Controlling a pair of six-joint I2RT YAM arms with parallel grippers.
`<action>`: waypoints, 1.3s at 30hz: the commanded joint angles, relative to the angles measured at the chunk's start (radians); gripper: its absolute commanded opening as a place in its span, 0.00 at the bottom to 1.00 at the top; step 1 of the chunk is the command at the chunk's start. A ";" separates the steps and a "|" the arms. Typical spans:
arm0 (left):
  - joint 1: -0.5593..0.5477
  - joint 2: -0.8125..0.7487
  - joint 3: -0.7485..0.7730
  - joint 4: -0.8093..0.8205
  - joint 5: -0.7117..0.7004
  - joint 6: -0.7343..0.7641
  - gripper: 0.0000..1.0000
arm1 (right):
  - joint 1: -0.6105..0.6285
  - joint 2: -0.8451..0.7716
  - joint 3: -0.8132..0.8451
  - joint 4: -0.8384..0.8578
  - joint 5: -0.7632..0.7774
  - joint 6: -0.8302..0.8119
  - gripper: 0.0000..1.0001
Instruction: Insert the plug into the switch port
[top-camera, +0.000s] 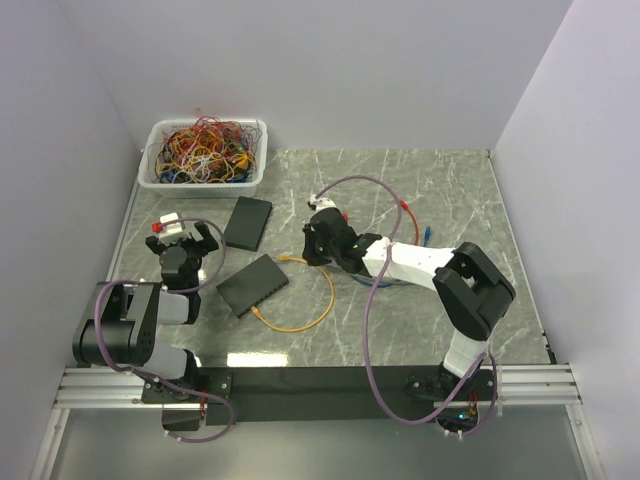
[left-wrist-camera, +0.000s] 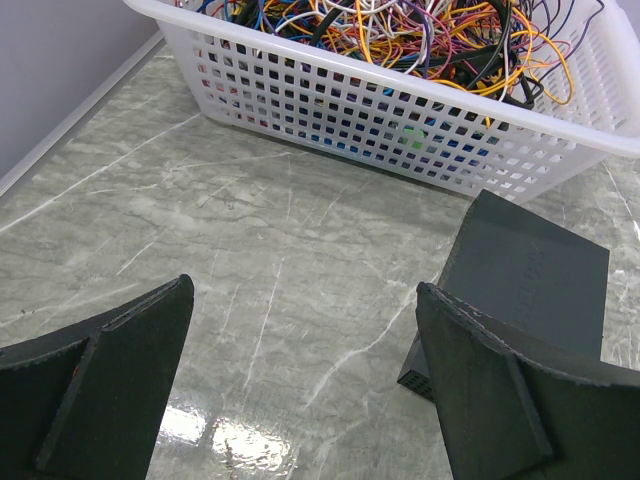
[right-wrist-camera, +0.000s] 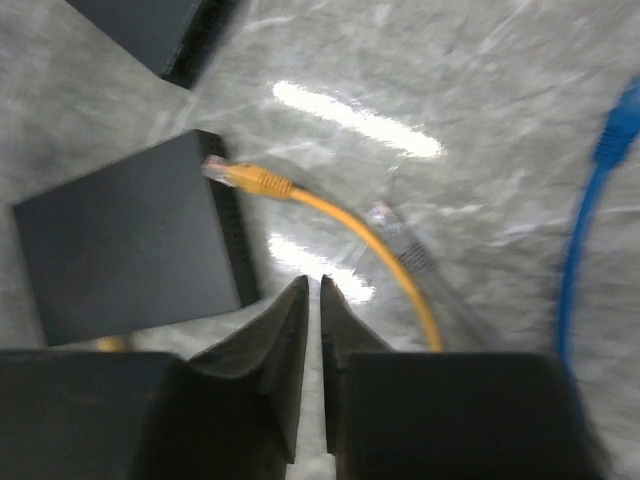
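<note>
Two black switches (top-camera: 252, 285) and one yellow cable (top-camera: 325, 300), by my count.
My left gripper (top-camera: 182, 240) gapes wide, empty; my right gripper (right-wrist-camera: 313, 288) is pinched together on nothing, near the plug (right-wrist-camera: 240, 177).

bench (top-camera: 420, 330) is carrying | wire basket (top-camera: 200, 184) sitting far-left | far switch (top-camera: 247, 221), near switch (top-camera: 253, 284) lying left-centre | yellow cable (top-camera: 331, 295) curling beside near switch | blue cable (right-wrist-camera: 612, 140) lying right

Your right wrist view is blurred: the yellow plug (right-wrist-camera: 245, 178) meets the switch (right-wrist-camera: 120, 250) edge, but you cannot tell whether it is seated. A blue cable (right-wrist-camera: 579, 230) runs off the right edge. From above, that joint is too small to judge.
</note>
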 joint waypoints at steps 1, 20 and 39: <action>-0.003 -0.001 0.019 0.050 0.015 0.009 0.99 | -0.009 -0.050 0.067 -0.082 0.126 -0.044 0.21; -0.001 -0.001 0.019 0.048 0.016 0.009 0.99 | -0.072 0.094 0.142 -0.221 0.146 -0.096 0.64; -0.001 -0.001 0.019 0.048 0.015 0.008 0.99 | -0.016 0.140 0.095 -0.267 0.200 -0.093 0.61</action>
